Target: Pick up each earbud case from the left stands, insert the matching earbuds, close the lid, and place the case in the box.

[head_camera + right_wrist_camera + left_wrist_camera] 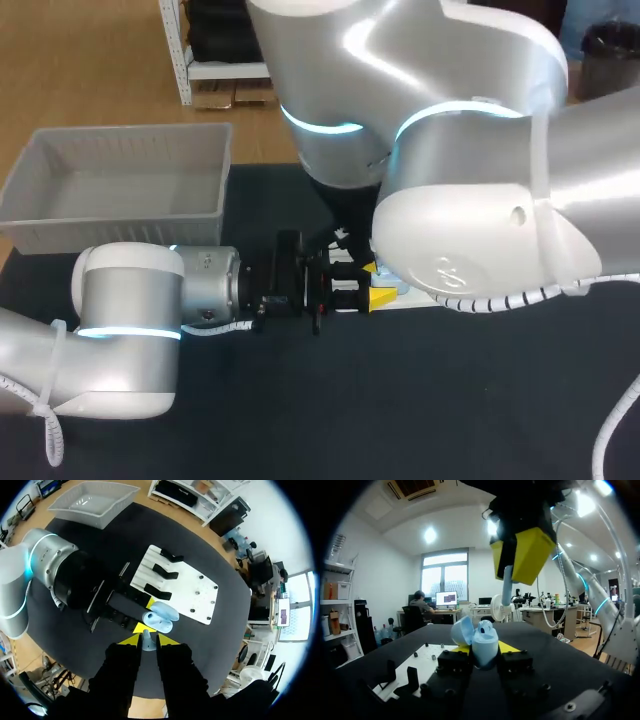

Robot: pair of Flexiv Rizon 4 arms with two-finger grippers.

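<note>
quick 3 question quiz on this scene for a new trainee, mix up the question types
1. Multiple choice: which one holds the light blue earbud case? A) the left gripper B) the right gripper C) neither.
2. True or false: the case's lid is shut.
3. Fill in the blank: the right gripper's yellow tips pinch a light blue ____.
Key: 1 A. 2 false, the lid stands open. 3 earbud.
</note>
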